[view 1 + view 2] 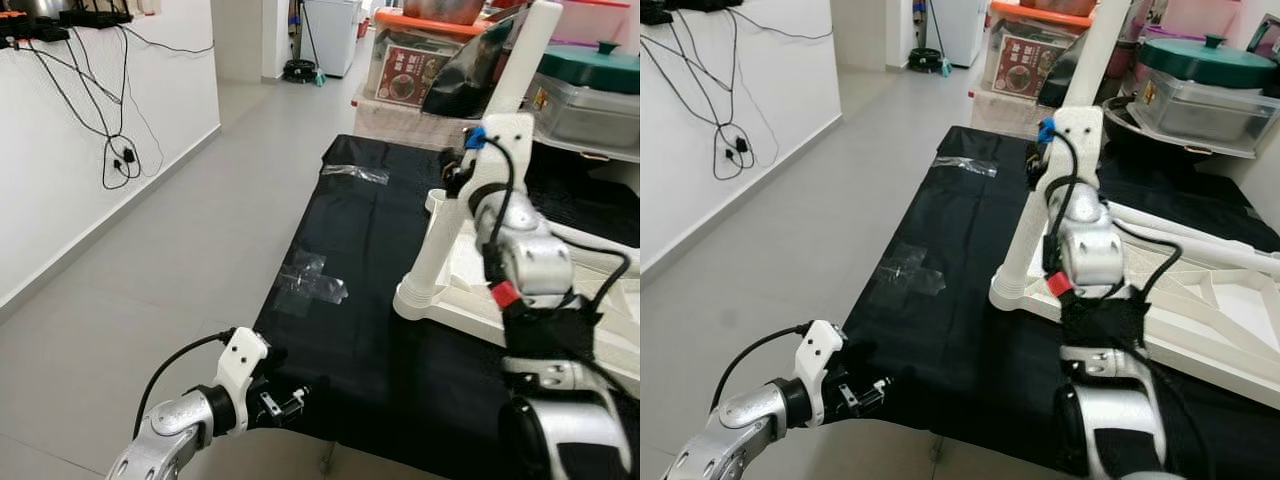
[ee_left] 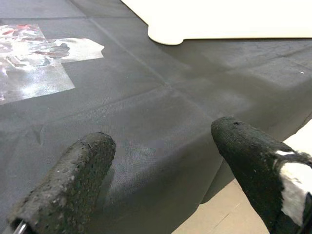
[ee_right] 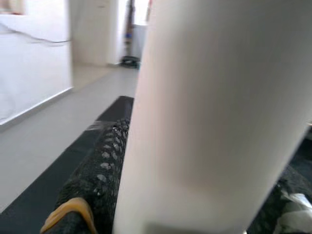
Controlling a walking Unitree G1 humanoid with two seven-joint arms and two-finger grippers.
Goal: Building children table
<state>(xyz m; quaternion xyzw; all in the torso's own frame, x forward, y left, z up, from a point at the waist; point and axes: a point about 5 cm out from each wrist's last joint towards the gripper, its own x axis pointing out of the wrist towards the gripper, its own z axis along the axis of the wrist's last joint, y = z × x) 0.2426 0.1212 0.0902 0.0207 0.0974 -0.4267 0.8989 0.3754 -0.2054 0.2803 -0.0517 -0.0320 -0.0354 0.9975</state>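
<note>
Table leg (image 1: 500,130), a long white tube, sits between the right gripper's (image 1: 462,165) jaws, which close around it partway up its length; in the right wrist view the tube (image 3: 195,112) passes right in front of one black finger (image 3: 97,180). Its long axis runs steeply upward, leaning away from the robot and to its right, and its flared foot (image 1: 420,300) rests at the near corner of the white tabletop (image 1: 1230,330), which lies flat on the black-covered counter (image 1: 370,300). Two legs can be counted, one tabletop with ribbing on its upward face. The left gripper (image 1: 300,395) hovers at the near left edge of the counter, well apart from the leg, its jaws spread and holding nothing; the left wrist view shows both fingers (image 2: 73,180) above the black cloth. Two patches of clear tape (image 1: 315,285) lie on the cloth, one near the middle and one (image 1: 355,173) farther back. Beyond the counter stand a clear storage box (image 1: 415,70) with an orange lid and a green-lidded pot (image 1: 1200,60). The floor is pale grey tile (image 1: 150,290), and black cables (image 1: 115,150) hang down the white wall at the left.
</note>
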